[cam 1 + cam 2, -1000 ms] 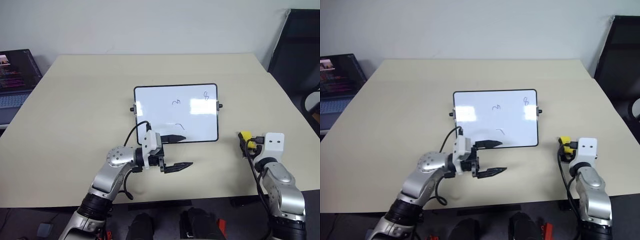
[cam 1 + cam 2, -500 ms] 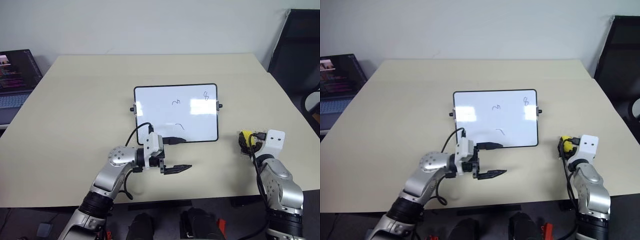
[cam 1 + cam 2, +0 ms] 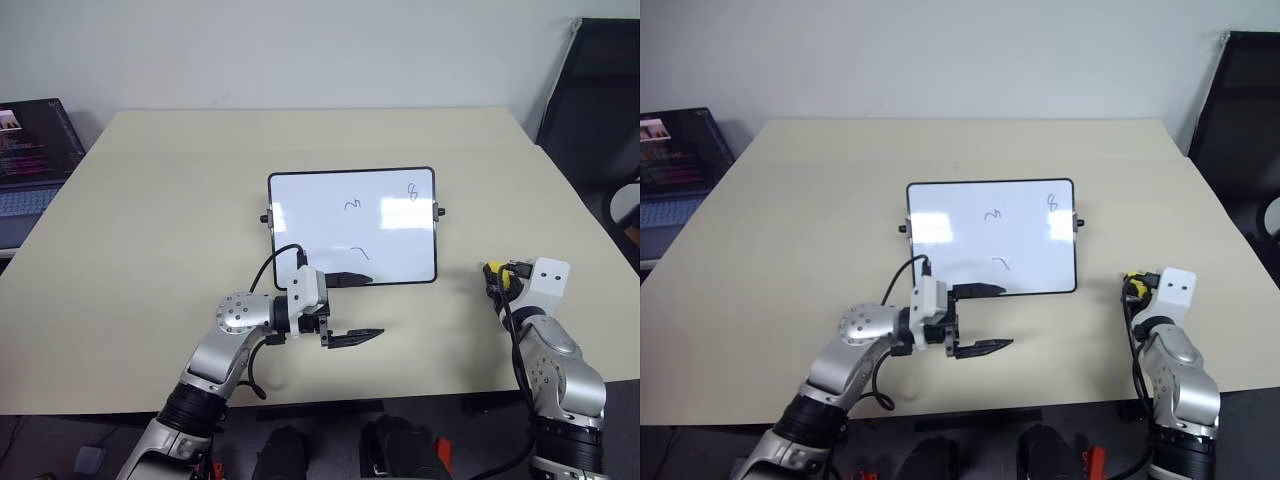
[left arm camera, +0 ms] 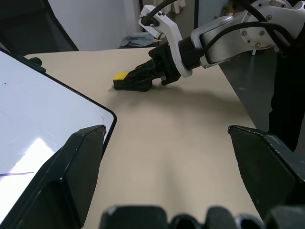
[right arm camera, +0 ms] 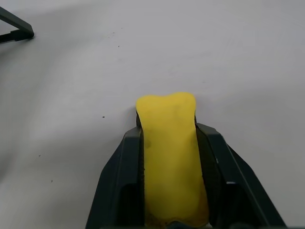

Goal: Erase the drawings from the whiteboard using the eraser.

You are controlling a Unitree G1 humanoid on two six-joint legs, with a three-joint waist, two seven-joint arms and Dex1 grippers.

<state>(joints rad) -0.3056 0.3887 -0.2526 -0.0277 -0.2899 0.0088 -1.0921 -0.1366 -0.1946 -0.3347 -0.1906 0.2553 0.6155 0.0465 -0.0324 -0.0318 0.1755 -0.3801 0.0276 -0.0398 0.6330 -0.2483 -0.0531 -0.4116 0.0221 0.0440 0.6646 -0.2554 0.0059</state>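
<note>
The whiteboard (image 3: 310,215) lies flat in the middle of the table. It carries three small drawings: a squiggle (image 3: 352,204), a figure-8 loop (image 3: 412,190) and a short curved stroke (image 3: 361,251). My left gripper (image 3: 375,305) hovers open at the board's near edge, pointing right, with nothing between its fingers. The yellow eraser (image 5: 171,152) rests on the table to the right of the board. My right gripper (image 3: 494,275) is shut on it, one finger along each long side. From the left wrist, the eraser (image 4: 121,76) shows low on the table in that grip.
An open laptop (image 3: 30,160) stands at the table's far left edge. A dark chair (image 3: 600,100) is beyond the table's right side. Bare tabletop lies between the board and the eraser.
My right gripper has gone from open to shut around the eraser, with a slight roll of the wrist. The left gripper has stayed where it was.
</note>
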